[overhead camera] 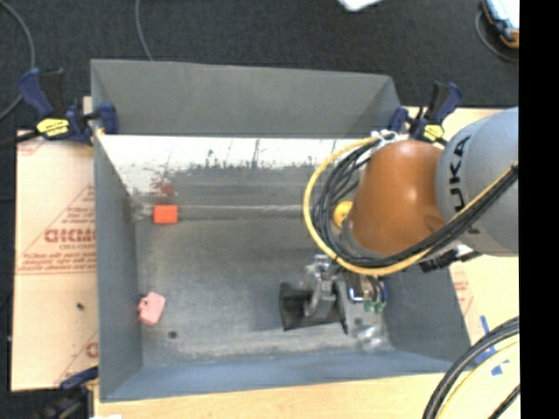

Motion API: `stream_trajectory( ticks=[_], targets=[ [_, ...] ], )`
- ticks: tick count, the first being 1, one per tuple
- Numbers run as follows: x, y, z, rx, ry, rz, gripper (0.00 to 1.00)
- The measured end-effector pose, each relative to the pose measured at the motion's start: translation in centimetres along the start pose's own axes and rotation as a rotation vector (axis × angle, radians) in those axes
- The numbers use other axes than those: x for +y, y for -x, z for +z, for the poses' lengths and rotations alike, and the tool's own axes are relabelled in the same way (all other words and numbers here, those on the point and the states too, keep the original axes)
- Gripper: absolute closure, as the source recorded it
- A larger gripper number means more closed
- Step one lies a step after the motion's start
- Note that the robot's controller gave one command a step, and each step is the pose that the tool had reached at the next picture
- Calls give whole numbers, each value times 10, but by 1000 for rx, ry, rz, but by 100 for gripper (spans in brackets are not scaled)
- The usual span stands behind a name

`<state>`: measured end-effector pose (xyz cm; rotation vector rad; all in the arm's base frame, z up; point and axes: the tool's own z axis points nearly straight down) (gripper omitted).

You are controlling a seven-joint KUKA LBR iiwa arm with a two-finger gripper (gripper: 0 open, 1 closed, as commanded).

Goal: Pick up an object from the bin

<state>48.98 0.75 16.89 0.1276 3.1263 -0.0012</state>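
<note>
My gripper (347, 302) is low in the bin's front right part, under the arm's orange cover and cable loops. A black blocky thing (297, 306) lies on the floor right against the gripper's left side. Part of it is hidden by the gripper's metal parts, and I cannot tell whether it is gripped. A small orange cube (164, 215) sits far off at the back left, near the foot of the rear wall. A small pink lump (151, 308) lies at the front left, close to the left wall.
The arm with its orange cover and yellow-black cables hides the right side of the bin. The bin's front wall is close in front of the gripper. Bare floor stretches between the black thing and the two small things on the left.
</note>
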Motion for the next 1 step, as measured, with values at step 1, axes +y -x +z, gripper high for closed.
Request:
stream_trajectory(
  ticks=[1],
  targets=[
    [10,6,-87,-5,1,31,100]
  ],
)
